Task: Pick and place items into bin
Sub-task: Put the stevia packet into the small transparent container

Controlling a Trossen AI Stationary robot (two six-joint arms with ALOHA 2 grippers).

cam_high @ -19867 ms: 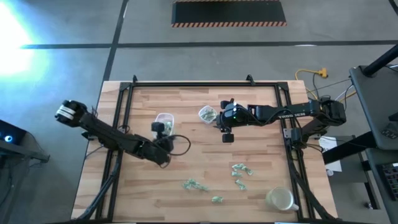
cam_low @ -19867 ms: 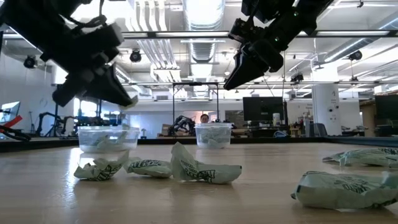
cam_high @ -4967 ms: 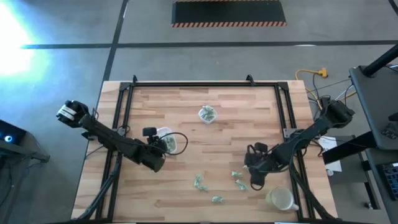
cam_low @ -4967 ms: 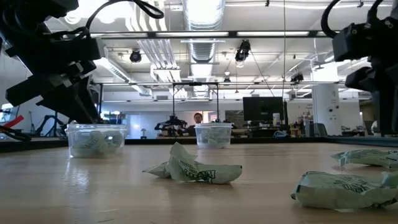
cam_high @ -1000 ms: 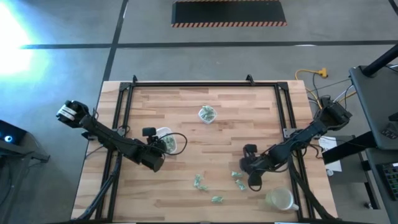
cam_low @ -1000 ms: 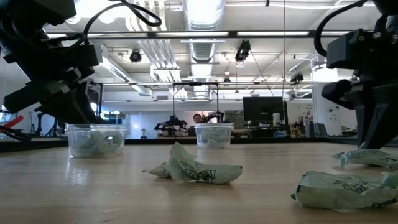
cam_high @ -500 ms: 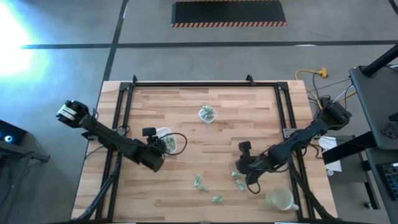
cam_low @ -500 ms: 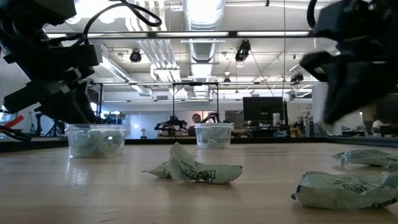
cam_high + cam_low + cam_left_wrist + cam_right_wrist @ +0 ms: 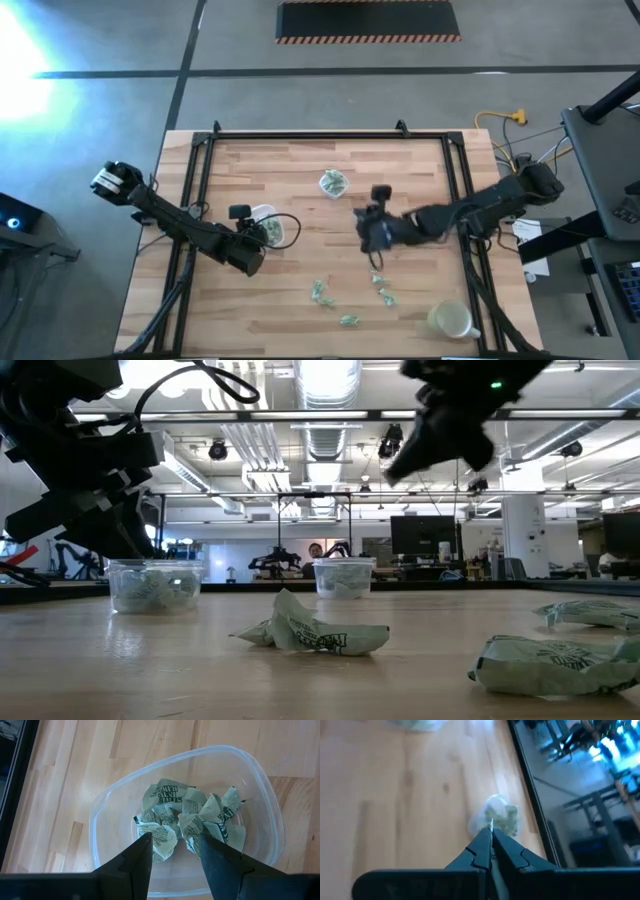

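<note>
Close by, at the front of the table (image 9: 300, 160), at least four wrapped pieces (image 9: 320, 291) lie loose on the wood, waiting to be picked up. Farther back, the right claw (image 9: 374, 236) is up in the air over the middle of the table. Its fingers are pressed together on something very thin, and I cannot tell if it is a piece. If the hold is that small, the piece could slip out and drop on the wood before it gets to the far small bin (image 9: 333, 183). The left claw (image 9: 172, 851) hangs with its fingers apart over the left bin (image 9: 190, 815), which has pieces inside. It could bump the bin
</note>
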